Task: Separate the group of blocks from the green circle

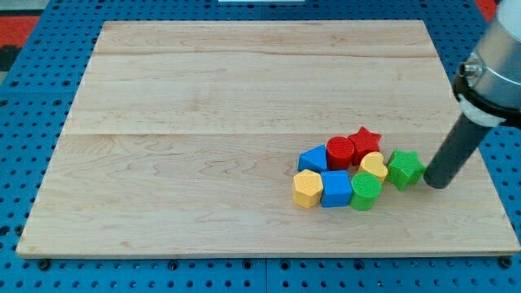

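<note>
The green circle sits at the bottom right of a tight cluster on the wooden board. It touches a blue cube on its left and a yellow heart above it. A yellow hexagon lies left of the cube. A blue triangular block, a red cylinder and a red star form the upper row. A green star sits at the cluster's right end. My tip rests on the board just right of the green star.
The board lies on a blue pegboard. The board's right edge is close to my tip. The arm's grey body hangs over the view's upper right.
</note>
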Robot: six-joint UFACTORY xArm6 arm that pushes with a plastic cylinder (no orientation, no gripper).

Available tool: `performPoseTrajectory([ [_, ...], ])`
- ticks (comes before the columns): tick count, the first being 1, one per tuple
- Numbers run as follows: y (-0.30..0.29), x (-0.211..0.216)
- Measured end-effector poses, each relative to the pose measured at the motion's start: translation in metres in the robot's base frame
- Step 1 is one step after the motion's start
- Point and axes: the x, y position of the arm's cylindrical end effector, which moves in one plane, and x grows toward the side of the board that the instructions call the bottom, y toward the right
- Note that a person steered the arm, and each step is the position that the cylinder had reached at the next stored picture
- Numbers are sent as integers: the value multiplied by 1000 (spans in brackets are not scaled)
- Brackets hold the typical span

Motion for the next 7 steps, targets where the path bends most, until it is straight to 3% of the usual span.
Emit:
performPoseTrajectory([
  [2,-7,-30],
  [3,17,-12],
  [5,-65,-10],
  [7,-67,-71],
])
